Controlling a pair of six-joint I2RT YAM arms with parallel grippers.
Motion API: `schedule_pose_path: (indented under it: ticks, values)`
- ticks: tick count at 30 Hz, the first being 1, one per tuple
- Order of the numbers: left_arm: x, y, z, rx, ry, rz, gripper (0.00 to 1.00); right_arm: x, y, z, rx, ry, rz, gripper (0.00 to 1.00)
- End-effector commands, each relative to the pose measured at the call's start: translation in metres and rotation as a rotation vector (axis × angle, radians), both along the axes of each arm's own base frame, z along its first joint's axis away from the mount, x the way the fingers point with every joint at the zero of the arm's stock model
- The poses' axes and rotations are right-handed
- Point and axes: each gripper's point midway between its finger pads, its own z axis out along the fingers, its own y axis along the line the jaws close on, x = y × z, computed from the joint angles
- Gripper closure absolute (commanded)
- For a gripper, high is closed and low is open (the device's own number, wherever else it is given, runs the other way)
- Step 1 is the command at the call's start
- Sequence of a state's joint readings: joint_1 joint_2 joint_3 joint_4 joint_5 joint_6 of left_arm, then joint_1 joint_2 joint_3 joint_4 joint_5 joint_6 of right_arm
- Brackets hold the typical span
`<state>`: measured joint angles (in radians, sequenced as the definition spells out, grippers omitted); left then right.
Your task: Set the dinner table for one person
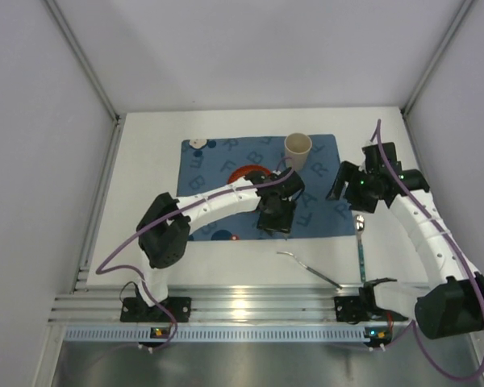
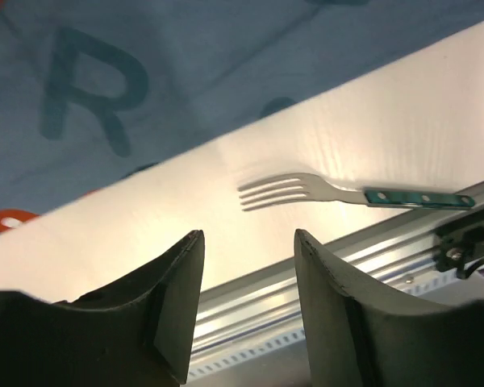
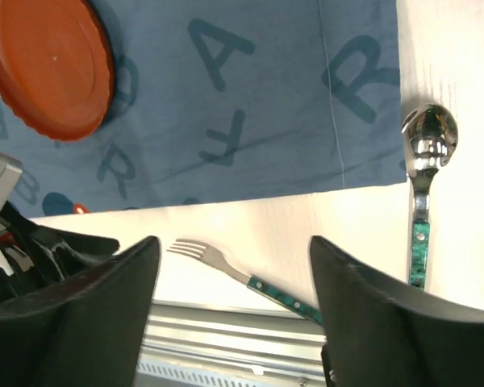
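Beige cup (image 1: 298,150) only from above

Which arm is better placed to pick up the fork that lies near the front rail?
Left, probably. The left gripper, open, hangs close to the fork, over the near edge of the mat. The right gripper, also open, is farther off, nearer the spoon.

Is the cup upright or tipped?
Upright. The cup stands at the placemat's far edge, its round open rim facing up in the top view. Neither wrist view shows it.
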<state>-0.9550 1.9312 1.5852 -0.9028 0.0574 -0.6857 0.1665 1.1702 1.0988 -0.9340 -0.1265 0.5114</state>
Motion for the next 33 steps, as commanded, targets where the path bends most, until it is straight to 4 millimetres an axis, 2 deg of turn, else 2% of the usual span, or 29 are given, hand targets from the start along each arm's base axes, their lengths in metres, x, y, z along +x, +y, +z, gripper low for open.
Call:
schedule_pose_path:
  ticks: [1, 6, 7, 9, 10, 11, 13, 14, 16, 17, 22, 28, 33]
  values:
    - [-0.016, -0.021, 0.031, -0.062, 0.060, 0.100, 0.45, -0.012, 0.005, -0.002, 0.016, -0.006, 0.064, 0.21]
    - [-0.042, -0.049, 0.036, -0.100, 0.114, 0.205, 0.40, -0.021, 0.003, -0.025, 0.002, 0.004, 0.086, 0.19]
    - [-0.055, -0.053, 0.035, -0.084, 0.124, 0.200, 0.39, -0.023, 0.004, -0.028, 0.008, 0.004, 0.085, 0.18]
    - [-0.062, -0.055, 0.030, -0.040, 0.120, 0.262, 0.37, -0.028, 0.004, -0.033, 0.022, -0.008, 0.078, 0.18]
    - [-0.072, -0.060, 0.026, -0.031, 0.121, 0.254, 0.30, -0.030, 0.004, -0.031, 0.029, -0.031, 0.076, 0.18]
    - [-0.076, -0.061, 0.023, -0.024, 0.118, 0.268, 0.30, -0.037, 0.004, -0.038, 0.033, -0.015, 0.074, 0.18]
    - [-0.086, -0.065, 0.015, -0.010, 0.132, 0.304, 0.29, -0.043, 0.005, -0.038, 0.046, -0.025, 0.075, 0.17]
    - [-0.083, -0.066, 0.009, -0.005, 0.109, 0.327, 0.29, -0.049, 0.004, -0.042, 0.047, -0.012, 0.078, 0.17]
    - [-0.088, -0.070, -0.004, -0.003, 0.120, 0.370, 0.29, -0.058, 0.001, -0.042, 0.031, -0.009, 0.087, 0.17]
    - [-0.086, -0.080, -0.007, -0.038, 0.118, 0.383, 0.29, -0.060, -0.001, -0.042, 0.017, -0.012, 0.089, 0.17]
    - [-0.086, -0.086, -0.053, 0.016, 0.129, 0.458, 0.30, -0.066, -0.005, -0.025, 0.000, -0.060, 0.086, 0.16]
    - [-0.067, -0.090, -0.078, 0.035, 0.062, 0.530, 0.30, -0.074, -0.006, -0.011, 0.001, -0.082, 0.090, 0.16]
    - [-0.070, -0.084, -0.102, 0.092, 0.096, 0.569, 0.32, -0.083, -0.012, -0.007, -0.026, -0.086, 0.091, 0.16]
